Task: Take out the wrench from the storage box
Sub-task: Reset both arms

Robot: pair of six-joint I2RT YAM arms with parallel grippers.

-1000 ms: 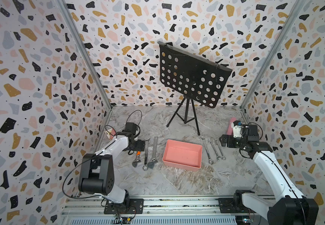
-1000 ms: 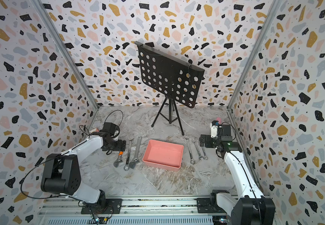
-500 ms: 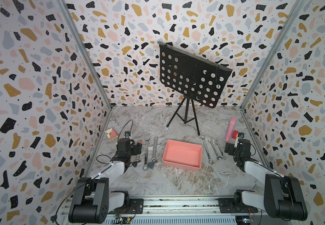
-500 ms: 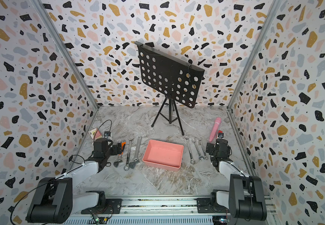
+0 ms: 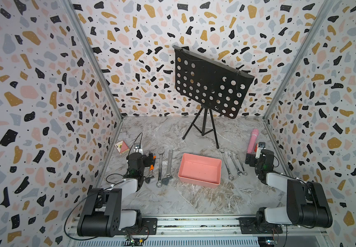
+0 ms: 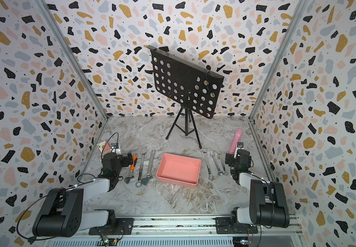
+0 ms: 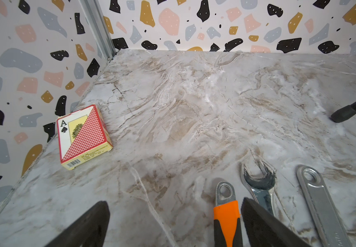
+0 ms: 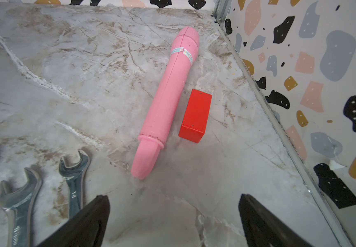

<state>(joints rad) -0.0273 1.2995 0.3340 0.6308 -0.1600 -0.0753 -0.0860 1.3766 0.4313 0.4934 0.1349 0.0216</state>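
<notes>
Both arms have pulled back to rest, left pincer (image 7: 173, 216) and right pincer (image 8: 173, 207) spread and empty; storage box (image 5: 198, 170) sits empty mid-worktop (image 5: 172, 201), wrenches (image 5: 226, 164) flanking it, so the task looks done.
</notes>
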